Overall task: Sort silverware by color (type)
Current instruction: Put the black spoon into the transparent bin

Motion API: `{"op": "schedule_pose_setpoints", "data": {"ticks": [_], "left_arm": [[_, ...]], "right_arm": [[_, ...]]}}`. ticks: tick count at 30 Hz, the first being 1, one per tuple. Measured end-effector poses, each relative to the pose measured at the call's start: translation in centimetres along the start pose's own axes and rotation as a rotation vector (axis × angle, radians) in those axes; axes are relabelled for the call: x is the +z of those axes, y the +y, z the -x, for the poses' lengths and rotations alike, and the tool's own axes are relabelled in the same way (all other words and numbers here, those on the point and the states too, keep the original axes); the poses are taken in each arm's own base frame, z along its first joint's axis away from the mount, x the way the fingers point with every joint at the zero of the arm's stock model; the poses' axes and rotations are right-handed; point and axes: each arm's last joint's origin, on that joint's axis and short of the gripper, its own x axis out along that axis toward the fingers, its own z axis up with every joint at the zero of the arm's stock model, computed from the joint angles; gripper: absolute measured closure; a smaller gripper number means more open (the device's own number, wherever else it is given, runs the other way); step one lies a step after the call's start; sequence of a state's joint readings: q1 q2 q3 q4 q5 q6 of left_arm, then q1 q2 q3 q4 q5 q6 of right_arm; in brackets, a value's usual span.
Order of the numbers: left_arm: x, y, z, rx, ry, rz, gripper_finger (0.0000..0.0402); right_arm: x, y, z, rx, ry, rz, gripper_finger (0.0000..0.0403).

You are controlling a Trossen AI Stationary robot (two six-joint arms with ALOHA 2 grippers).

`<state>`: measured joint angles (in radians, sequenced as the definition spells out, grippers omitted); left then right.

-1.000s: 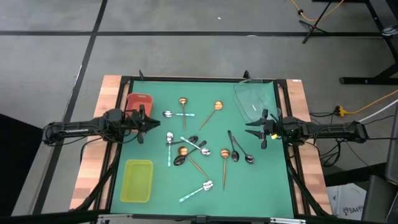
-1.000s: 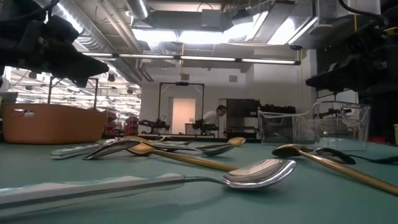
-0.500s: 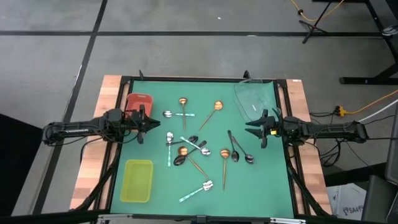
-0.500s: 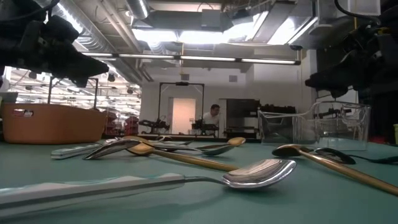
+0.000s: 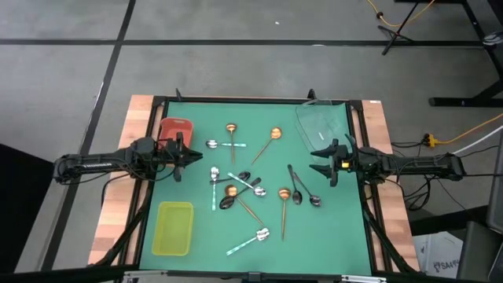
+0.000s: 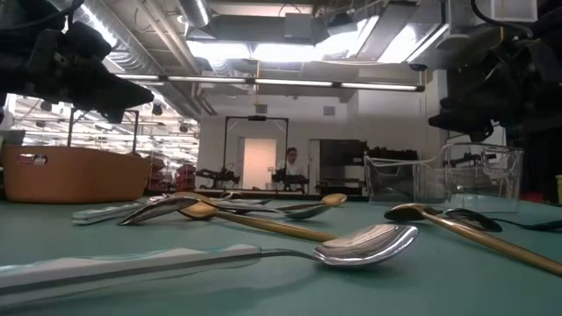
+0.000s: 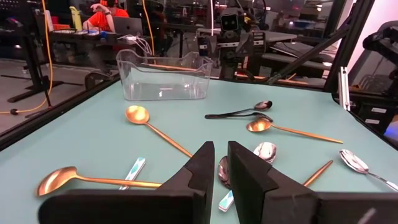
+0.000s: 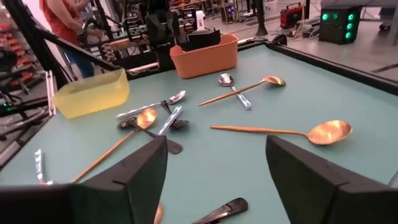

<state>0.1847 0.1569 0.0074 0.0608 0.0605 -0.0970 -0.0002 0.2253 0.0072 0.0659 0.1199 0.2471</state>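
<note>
While both tools hover, spoons lie between them.

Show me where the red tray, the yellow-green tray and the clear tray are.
red tray [image 5: 176, 127], high view, its floor.
yellow-green tray [image 5: 174, 228], high view, its middle.
clear tray [image 5: 321, 126], high view, its bottom.

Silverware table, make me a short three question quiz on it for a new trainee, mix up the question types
1. True or false: the red tray already holds spoons.
2. Which gripper is open? A. left gripper B. right gripper
3. Fill in: the clear tray lies nearest the ___ arm.

Key: 1 false, it looks empty. 2 B, the right one's fingers stand wide apart; the left one's are nearly together. 3 right.
</note>
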Motion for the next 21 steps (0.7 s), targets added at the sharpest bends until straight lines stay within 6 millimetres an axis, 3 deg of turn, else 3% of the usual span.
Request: {"op": "schedule_pose_setpoints", "data": {"ticks": [7,16,21], "left_arm": [[0.0,0.0,0.0,0.000,0.000,0.000,0.0363],[0.0,0.0,0.0,0.000,0.000,0.000,0.0363],[0.0,0.0,0.0,0.000,0.000,0.000,0.0363]], "right_arm": [[1.1,0.3,0.1,0.038,-0.073,-0.046,0.0141],[5.4,1.3,0.5,0.040,-0.155,-0.053,0.0143],[7.7,1.9,0.1,0.028,-0.113,-0.047,0.0143]]}}
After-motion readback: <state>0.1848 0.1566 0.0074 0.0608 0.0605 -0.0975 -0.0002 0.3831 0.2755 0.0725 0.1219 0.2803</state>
